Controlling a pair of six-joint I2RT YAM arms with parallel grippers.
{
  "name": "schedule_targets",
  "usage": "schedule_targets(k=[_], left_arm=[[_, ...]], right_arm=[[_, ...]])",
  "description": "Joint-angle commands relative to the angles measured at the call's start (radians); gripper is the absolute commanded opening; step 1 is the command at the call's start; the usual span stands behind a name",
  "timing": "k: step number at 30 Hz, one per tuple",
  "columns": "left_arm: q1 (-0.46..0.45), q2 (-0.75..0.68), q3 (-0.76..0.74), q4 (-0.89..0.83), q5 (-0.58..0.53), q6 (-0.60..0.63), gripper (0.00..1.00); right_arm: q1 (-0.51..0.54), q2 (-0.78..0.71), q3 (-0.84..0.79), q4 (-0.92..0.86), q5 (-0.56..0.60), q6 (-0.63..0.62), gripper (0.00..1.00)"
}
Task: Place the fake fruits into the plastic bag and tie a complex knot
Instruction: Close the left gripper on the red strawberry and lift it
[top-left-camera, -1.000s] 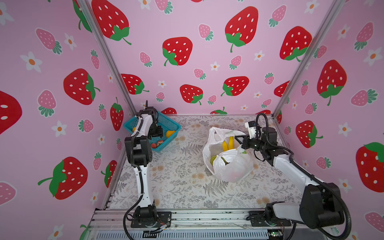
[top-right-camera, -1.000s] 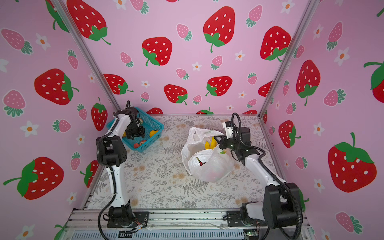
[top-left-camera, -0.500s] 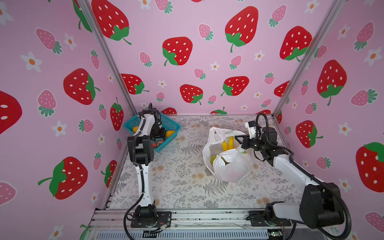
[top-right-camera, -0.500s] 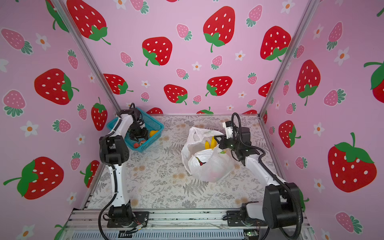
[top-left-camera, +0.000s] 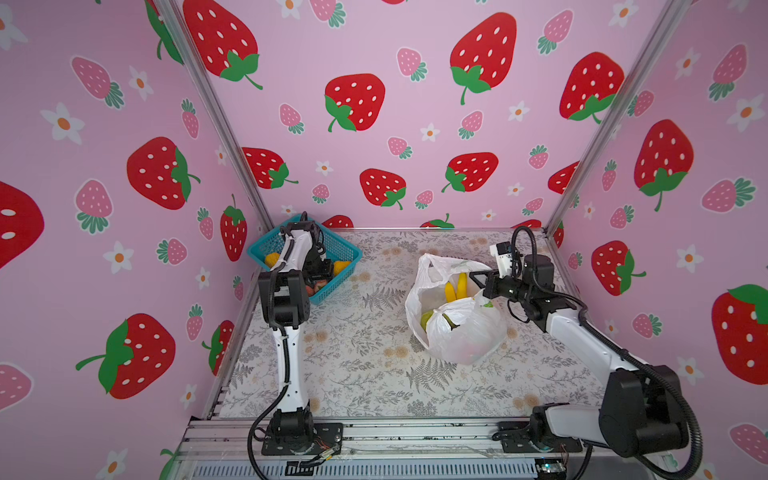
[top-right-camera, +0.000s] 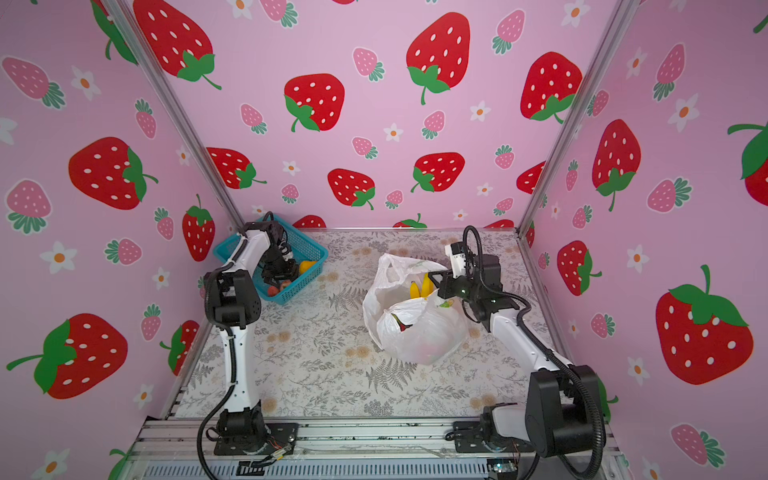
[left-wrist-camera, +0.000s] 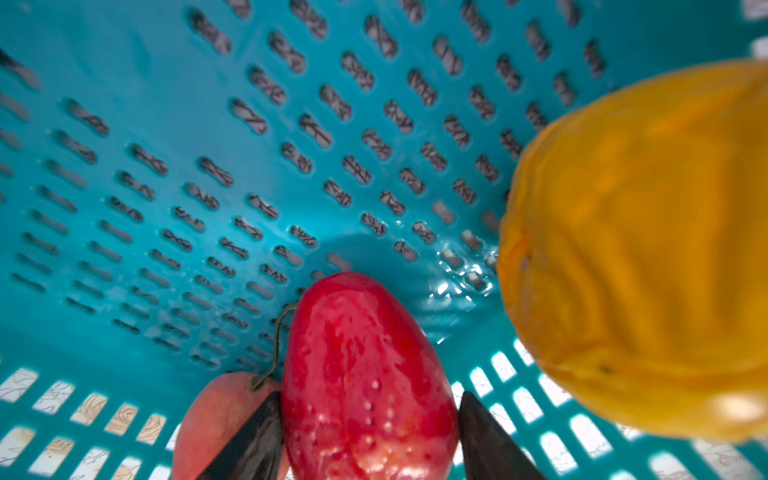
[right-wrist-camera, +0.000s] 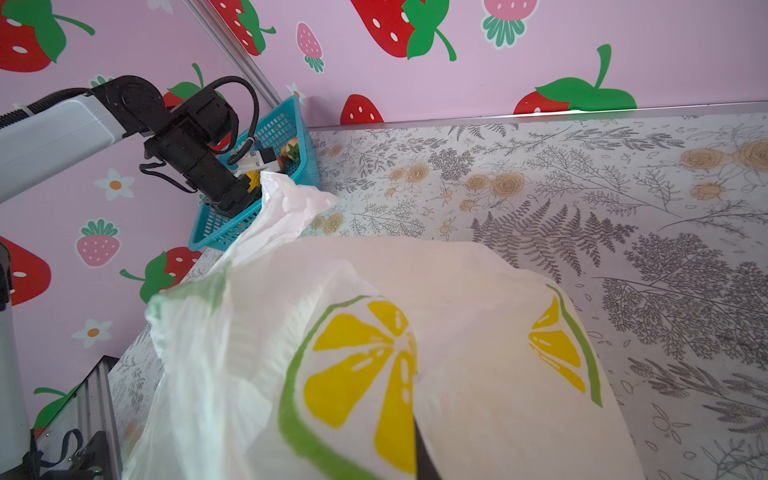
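My left gripper (left-wrist-camera: 370, 401) is down inside the teal basket (left-wrist-camera: 208, 145), part open around a glossy red strawberry (left-wrist-camera: 365, 353) with a finger on each side. A pinkish peach (left-wrist-camera: 216, 411) lies beside it and a big orange fruit (left-wrist-camera: 644, 249) sits close by. In both top views the left gripper (top-left-camera: 322, 276) (top-right-camera: 282, 272) is low in the basket. The plastic bag (top-left-camera: 465, 336) (top-right-camera: 419, 336) stands open with yellow bananas (top-left-camera: 455, 286) showing inside. My right gripper (top-left-camera: 478, 277) (right-wrist-camera: 415, 415) is shut on the bag's rim, holding the mouth up.
The basket (top-left-camera: 345, 249) stands in the back left corner against the pink wall, with an orange fruit (top-left-camera: 340, 266) and a yellow piece (top-left-camera: 272, 259) in it. Floral table surface (top-left-camera: 365, 357) lies between basket and bag. Metal rails (top-left-camera: 374, 436) run along the front edge.
My left gripper has sunk lower into the basket and its jaws have closed a little around the strawberry. The right arm and the bag have not moved.
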Motion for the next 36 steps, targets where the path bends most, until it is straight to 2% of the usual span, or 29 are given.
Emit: schedule_targets(k=[1,9,15,22,26,31,34,36], left_arm=[[-0.010,0.048,0.023,-0.053,0.006,0.011,0.67],[-0.011,0.065,0.036,-0.057,0.006,0.004,0.69],[-0.015,0.037,0.062,-0.062,-0.015,-0.015,0.54],[-0.015,-0.112,0.061,-0.020,-0.047,-0.063,0.49],[-0.035,-0.267,-0.006,0.054,-0.040,-0.102,0.48],[-0.133,-0.505,-0.173,0.173,-0.012,-0.153,0.48],[-0.248,-0.666,-0.332,0.274,0.036,-0.168,0.48],[-0.346,-0.768,-0.436,0.336,0.112,-0.158,0.48]], right_arm=[[0.003,-0.010,-0.014,0.014,-0.009,-0.010,0.10],[0.003,-0.010,-0.014,0.014,-0.010,-0.010,0.10],[0.004,-0.011,-0.014,0.014,-0.009,-0.010,0.10],[0.003,-0.010,-0.014,0.012,-0.005,-0.010,0.10],[0.003,-0.012,-0.013,0.007,0.003,-0.014,0.10],[0.003,-0.013,-0.010,0.006,0.017,-0.019,0.10],[0.002,-0.015,-0.007,0.001,0.031,-0.024,0.10],[0.002,-0.013,-0.002,-0.006,0.036,-0.026,0.10]])
